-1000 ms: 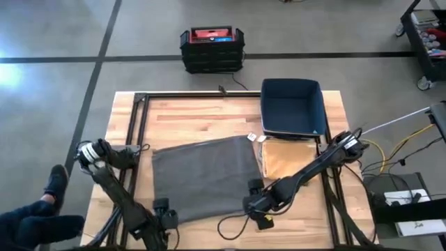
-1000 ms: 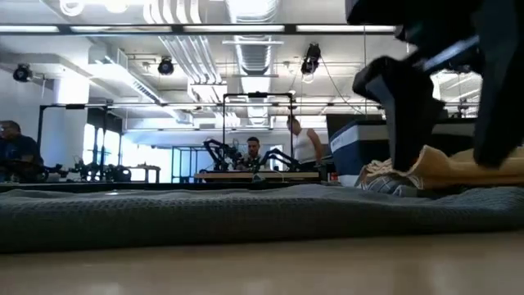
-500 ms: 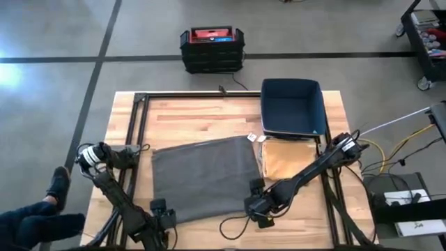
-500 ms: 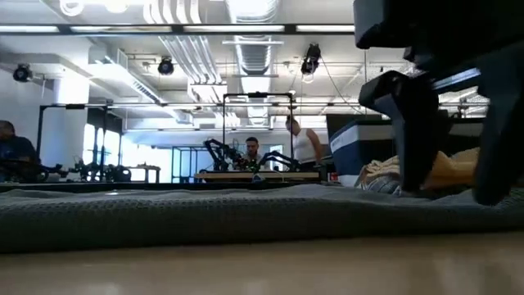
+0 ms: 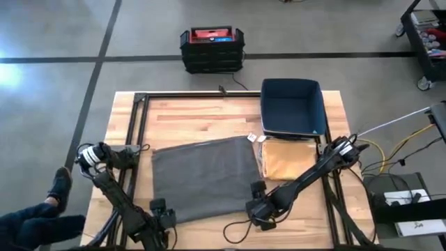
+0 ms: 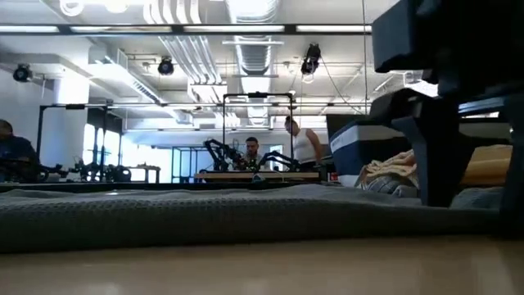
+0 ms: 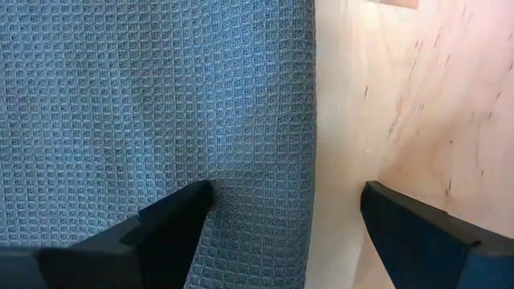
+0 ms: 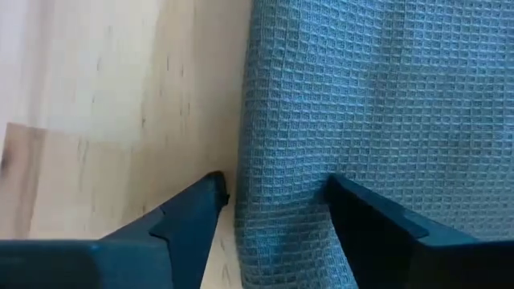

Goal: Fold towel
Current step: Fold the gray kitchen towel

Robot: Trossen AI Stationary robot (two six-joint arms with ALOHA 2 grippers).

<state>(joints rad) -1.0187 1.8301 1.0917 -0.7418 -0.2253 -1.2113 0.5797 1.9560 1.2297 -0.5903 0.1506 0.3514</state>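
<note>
one grey waffle-weave towel (image 5: pixel 205 178) lying flat, left claw (image 7: pixel 285 213) and right claw (image 8: pixel 273 201) spread wide astride its edges

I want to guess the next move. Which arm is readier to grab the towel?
Probably both: the left gripper and right gripper each sit open, straddling an edge of the flat gray towel at its near corners.
</note>
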